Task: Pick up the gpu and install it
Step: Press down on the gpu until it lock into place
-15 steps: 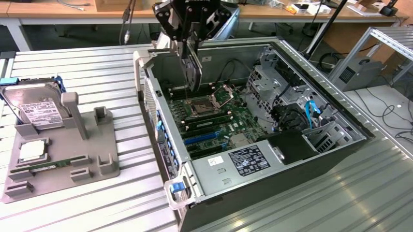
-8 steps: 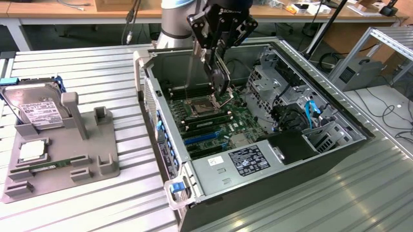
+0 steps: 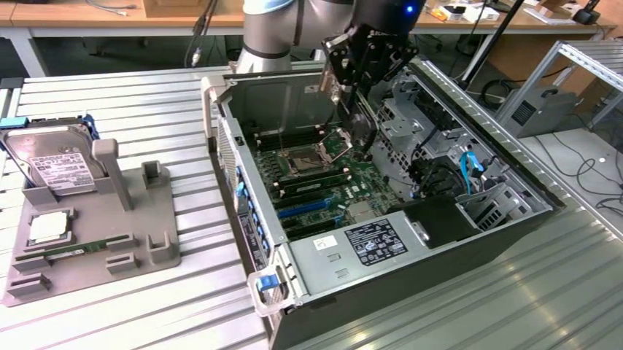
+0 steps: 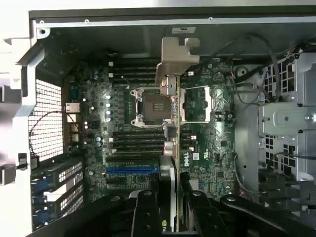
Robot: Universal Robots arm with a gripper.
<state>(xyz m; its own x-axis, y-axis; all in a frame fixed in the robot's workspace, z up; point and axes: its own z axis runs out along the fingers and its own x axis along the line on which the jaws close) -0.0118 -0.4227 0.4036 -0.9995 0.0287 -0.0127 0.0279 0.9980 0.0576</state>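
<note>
The gpu (image 3: 358,127) hangs upright over the open computer case (image 3: 506,219), above the motherboard (image 3: 331,182) near the CPU socket. My gripper (image 3: 349,87) is shut on its upper part. In the wrist view the gpu (image 4: 176,98) shows edge-on as a thin slab running between my two black fingers (image 4: 145,212), with its silvery end bracket (image 4: 175,57) at the top of the view. My gripper (image 4: 174,210) sits above the board, and a blue expansion slot (image 4: 131,169) lies off to one side of the card. The card is clear of the board.
On the exterior view's left a grey fixture (image 3: 146,240) holds a silver hard drive (image 3: 54,164) and small parts. Inside the case are the drive cage (image 3: 409,117), blue cables (image 3: 467,168) and the labelled power supply (image 3: 375,244). The table is ribbed metal.
</note>
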